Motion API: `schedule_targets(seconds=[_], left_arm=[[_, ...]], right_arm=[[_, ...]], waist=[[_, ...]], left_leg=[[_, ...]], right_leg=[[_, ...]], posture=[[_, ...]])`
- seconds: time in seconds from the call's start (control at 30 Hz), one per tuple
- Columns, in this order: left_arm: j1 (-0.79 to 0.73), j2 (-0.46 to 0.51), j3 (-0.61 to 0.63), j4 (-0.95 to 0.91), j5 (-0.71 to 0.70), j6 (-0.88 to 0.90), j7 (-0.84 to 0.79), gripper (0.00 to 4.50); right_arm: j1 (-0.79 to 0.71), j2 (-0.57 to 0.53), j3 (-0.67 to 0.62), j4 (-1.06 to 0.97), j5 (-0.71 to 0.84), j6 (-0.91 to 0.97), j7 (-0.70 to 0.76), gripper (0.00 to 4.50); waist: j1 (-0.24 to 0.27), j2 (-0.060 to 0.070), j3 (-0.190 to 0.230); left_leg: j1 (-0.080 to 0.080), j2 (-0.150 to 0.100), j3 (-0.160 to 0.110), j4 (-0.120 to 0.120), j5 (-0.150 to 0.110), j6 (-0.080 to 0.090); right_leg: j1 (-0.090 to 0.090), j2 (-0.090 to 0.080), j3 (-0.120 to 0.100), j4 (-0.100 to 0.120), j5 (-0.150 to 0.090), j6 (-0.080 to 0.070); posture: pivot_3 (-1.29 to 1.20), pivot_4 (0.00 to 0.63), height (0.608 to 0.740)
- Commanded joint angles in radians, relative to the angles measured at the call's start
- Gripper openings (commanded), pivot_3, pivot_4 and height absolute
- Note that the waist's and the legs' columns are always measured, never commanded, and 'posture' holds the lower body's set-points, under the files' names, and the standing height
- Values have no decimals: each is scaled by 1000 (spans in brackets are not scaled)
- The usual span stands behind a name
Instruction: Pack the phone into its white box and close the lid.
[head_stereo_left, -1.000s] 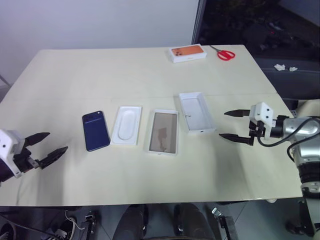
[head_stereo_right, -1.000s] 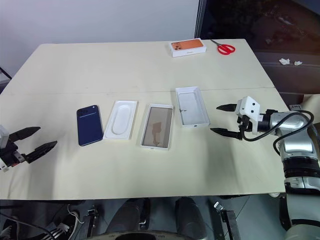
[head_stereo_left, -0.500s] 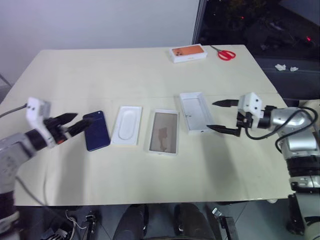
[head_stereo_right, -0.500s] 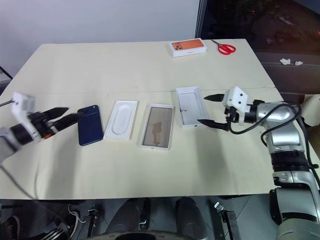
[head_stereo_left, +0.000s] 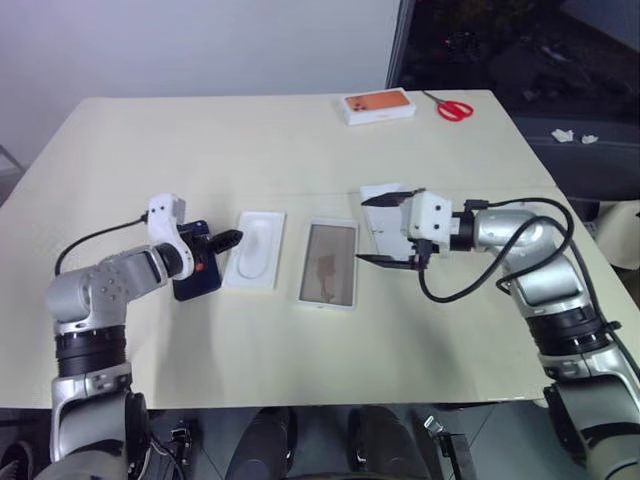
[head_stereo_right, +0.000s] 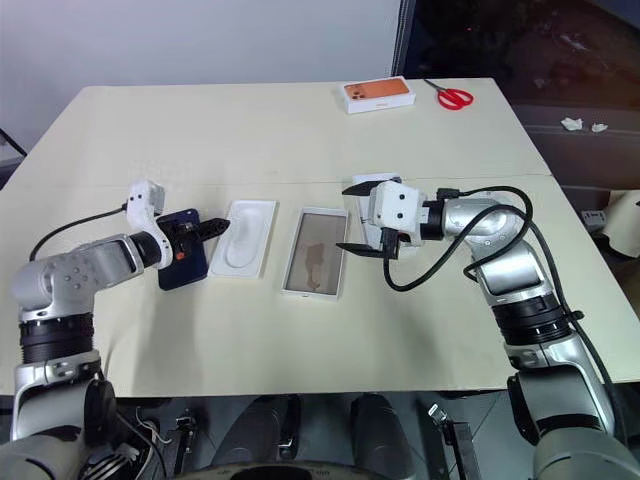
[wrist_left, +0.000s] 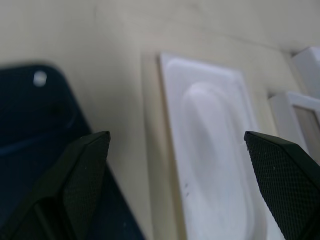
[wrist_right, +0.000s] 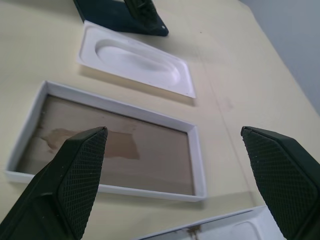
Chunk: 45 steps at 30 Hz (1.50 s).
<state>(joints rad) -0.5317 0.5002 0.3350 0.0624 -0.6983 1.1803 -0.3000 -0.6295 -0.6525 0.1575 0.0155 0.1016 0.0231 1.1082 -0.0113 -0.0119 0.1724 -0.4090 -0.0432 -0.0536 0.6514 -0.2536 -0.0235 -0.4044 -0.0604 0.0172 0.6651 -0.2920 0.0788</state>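
Observation:
The dark blue phone (head_stereo_left: 192, 276) lies flat on the table's left side, its far end under my left gripper (head_stereo_left: 218, 241), which hangs open just above it, pointing at the white insert tray (head_stereo_left: 253, 250). In the left wrist view the phone (wrist_left: 35, 130) sits beside one fingertip (wrist_left: 90, 160). The white box (head_stereo_left: 327, 265), open with a brownish floor, lies right of the insert. My right gripper (head_stereo_left: 381, 229) is open with nothing between its fingers, hovering at the box's right edge. It covers most of the lid (head_stereo_left: 384, 190). The right wrist view looks down over the box (wrist_right: 110, 145).
An orange-topped white box (head_stereo_left: 377, 105) and red scissors (head_stereo_left: 452, 107) lie at the table's far edge. A seam runs across the tabletop (head_stereo_left: 130, 150) behind the row of parts. A dark window stands behind the right corner.
My left arm swung in from the front left edge to hover over the phone. My right gripper moved left across the lid to the box's right edge. Both stayed open.

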Motion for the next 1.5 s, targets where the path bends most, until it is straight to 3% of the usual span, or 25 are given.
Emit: schedule_targets(seconds=[0.03, 0.27, 0.57, 0.67, 0.83, 1.23, 1.37, 1.5], left_arm=[[-24, -4, 28, 5, -37, 72, -8, 4500], [-21, -33, 67, 27, -85, 178, -13, 4500], [-53, -133, 89, 119, -74, 181, 16, 4500], [-42, -140, 81, 126, -66, 182, 7, 3653], [-23, -130, 76, 127, -64, 175, -13, 1289], [6, -127, 79, 118, -62, 156, -28, 1289], [8, -138, 82, 117, -66, 150, -20, 39], [12, -150, 105, 117, -81, 154, -14, 39]], right_arm=[[-32, 10, -7, -5, 9, 19, -15, 4476], [-37, 28, -6, -27, 37, 96, -14, 4476], [-37, 34, -5, -40, 44, 104, -18, 4476], [-31, 31, -9, -54, 50, 109, -19, 4500], [-16, 25, -14, -77, 59, 120, -20, 4500], [-15, 26, -15, -87, 63, 120, -26, 4500], [-13, 25, -16, -87, 62, 117, -26, 4500], [-9, 21, -16, -89, 60, 118, -25, 4500]], waist=[[-1, 0, 0], [-4, 0, 0], [3, -1, -1], [3, -1, -1], [0, -1, -1], [0, -1, -1], [1, 0, -1], [0, 0, -1]], left_leg=[[0, 0, 0, 0, 1, -1], [0, 0, 0, -1, 1, -2], [0, 0, 0, 0, 1, -2], [0, -1, 0, 0, 1, -2], [0, -1, 0, 0, 1, -2], [1, -1, 0, 0, 1, -2], [1, -1, -1, 0, 1, -2], [1, -1, 0, 0, 1, -2]], right_leg=[[0, 0, 0, 0, 0, 0], [0, 0, 0, 0, 0, 0], [1, -1, 0, 0, 0, 0], [1, -1, -1, 0, 0, 0], [1, -1, -1, 0, 0, 0], [1, -1, 0, 0, 0, 0], [1, -1, 0, 0, 0, 0], [1, -1, 0, 0, 0, 0]], posture=[[0, 150, 740], [0, 150, 740], [0, 150, 740], [0, 150, 740], [0, 150, 740], [0, 150, 740], [0, 150, 740], [0, 150, 740]])
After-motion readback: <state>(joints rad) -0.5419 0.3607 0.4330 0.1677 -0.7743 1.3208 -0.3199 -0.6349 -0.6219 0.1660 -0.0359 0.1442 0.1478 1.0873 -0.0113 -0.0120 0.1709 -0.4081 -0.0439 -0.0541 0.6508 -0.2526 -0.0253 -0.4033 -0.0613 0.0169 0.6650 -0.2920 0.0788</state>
